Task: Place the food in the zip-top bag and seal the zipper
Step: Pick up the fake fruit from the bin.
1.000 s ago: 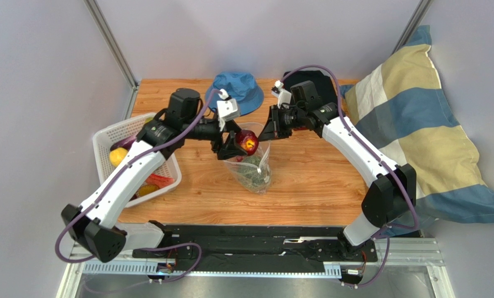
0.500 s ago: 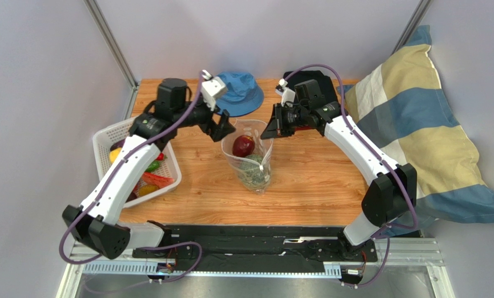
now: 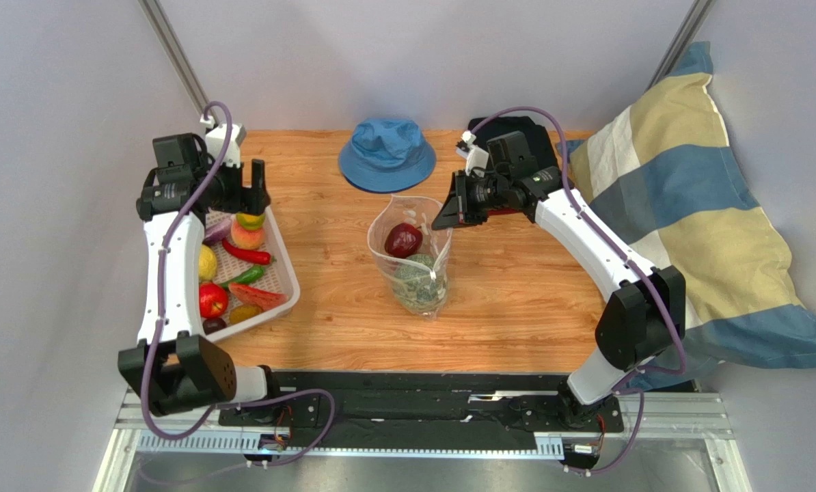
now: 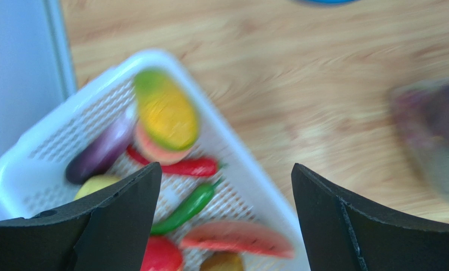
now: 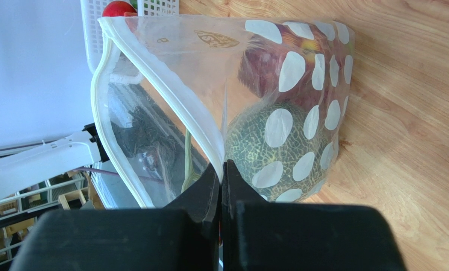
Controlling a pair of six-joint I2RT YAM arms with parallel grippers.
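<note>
The clear dotted zip-top bag stands open mid-table. Inside are a dark red fruit and the green melon. My right gripper is shut on the bag's rim. In the right wrist view my right gripper pinches the white zipper strip, with the melon behind it. My left gripper is open and empty above the white basket's far end. In the left wrist view my left gripper hangs over a watermelon slice, a green chili pepper and a red pepper.
The white mesh basket at the left edge holds several more toy foods. A blue hat lies at the back. A striped pillow fills the right side. A black item lies behind the right arm.
My left gripper let the dark red fruit go into the bag, then swung left and back to above the basket, empty. My right gripper kept hold of the bag's rim.
</note>
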